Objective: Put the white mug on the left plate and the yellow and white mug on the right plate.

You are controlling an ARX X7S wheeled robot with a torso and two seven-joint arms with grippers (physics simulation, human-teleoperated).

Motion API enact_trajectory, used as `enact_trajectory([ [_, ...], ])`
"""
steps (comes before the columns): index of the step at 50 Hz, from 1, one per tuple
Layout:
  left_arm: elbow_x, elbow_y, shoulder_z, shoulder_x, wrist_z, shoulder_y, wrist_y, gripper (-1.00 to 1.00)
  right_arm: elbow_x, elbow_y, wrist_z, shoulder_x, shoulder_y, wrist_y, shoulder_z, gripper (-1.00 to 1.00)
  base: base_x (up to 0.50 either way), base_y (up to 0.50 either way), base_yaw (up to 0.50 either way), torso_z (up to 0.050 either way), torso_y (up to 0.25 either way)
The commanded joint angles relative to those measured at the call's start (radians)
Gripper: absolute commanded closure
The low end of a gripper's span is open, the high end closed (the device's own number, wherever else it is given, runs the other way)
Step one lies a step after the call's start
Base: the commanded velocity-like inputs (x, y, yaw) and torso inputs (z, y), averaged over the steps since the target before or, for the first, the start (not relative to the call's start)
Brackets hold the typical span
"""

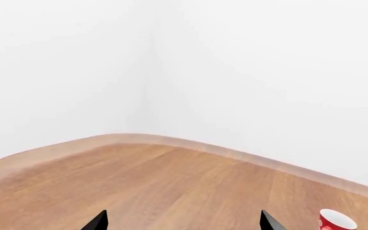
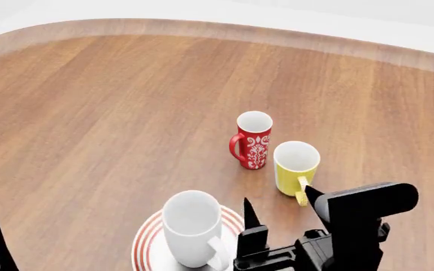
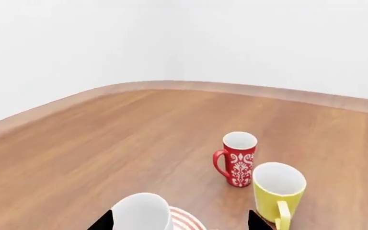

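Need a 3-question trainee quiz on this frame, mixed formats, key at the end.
1. True or false: the white mug stands upright on a red-ringed plate.
2. Multiple choice: the yellow and white mug stands on A) a plate, B) the bare table, C) the red mug.
3. Fill in: beside the yellow and white mug stands a ___ mug with a white pattern, handle pointing away from it.

Key:
1. True.
2. B; no plate shows under it, and only one plate is in view.
3. Red; the red mug stands upright, apart from the yellow one.

Red mug (image 2: 252,139) (floral), wooden table (image 2: 96,124).
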Motion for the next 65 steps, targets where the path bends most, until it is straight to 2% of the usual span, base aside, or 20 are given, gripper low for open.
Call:
enact_trajectory([
  [1,0.002,-0.054,-0.043,0.021,0.036,-0.010,0.042,-1.00,-0.116,0.154,0.069,-0.122,0.165,0.019,0.006,-1.00,0.00,0.00,0.00,0.000,0.000],
  [8,-0.011,-0.056,-0.047,0.012,0.041,-0.018,0.035,-1.00,-0.150,0.324,0.099,-0.161,0.287,0.106,-0.042,-1.00,0.00,0.00,0.00,0.000,0.000],
  [17,-0.017,-0.051,-0.045,0.008,0.031,-0.030,0.020,-1.00,-0.164,0.547,0.037,-0.196,0.364,0.070,-0.043,-1.00,0.00,0.00,0.00,0.000,0.000],
  [25,-0.010,-0.028,-0.035,0.010,0.018,-0.016,0.015,-1.00,-0.190,0.651,0.036,-0.212,0.387,0.025,-0.036,-1.00,0.00,0.00,0.00,0.000,0.000],
  [47,-0.011,-0.033,-0.027,0.007,0.014,-0.023,0.017,-1.00,-0.218,0.707,0.039,-0.213,0.389,-0.020,-0.043,-1.00,0.00,0.00,0.00,0.000,0.000],
  [50,-0.019,-0.028,-0.034,0.000,0.014,-0.026,0.014,-1.00,-0.261,0.911,-0.020,-0.253,0.520,-0.068,-0.071,-1.00,0.00,0.00,0.00,0.000,0.000],
  [53,-0.018,-0.033,-0.038,0.002,0.018,-0.011,0.030,-1.00,-0.326,1.262,-0.111,-0.320,0.685,-0.205,-0.100,-1.00,0.00,0.00,0.00,0.000,0.000],
  [55,-0.022,-0.029,-0.040,0.000,0.017,-0.009,0.028,-1.00,-0.354,1.562,-0.199,-0.381,0.828,-0.368,-0.097,-1.00,0.00,0.00,0.00,0.000,0.000],
  [56,-0.020,-0.022,-0.043,-0.004,0.018,-0.006,0.033,-1.00,-0.372,1.630,-0.193,-0.383,0.837,-0.344,-0.085,-1.00,0.00,0.00,0.00,0.000,0.000],
  [65,-0.023,-0.026,-0.049,0.002,0.007,-0.016,0.036,-1.00,-0.585,1.631,-0.206,-0.393,0.869,-0.266,0.112,-1.00,0.00,0.00,0.00,0.000,0.000],
])
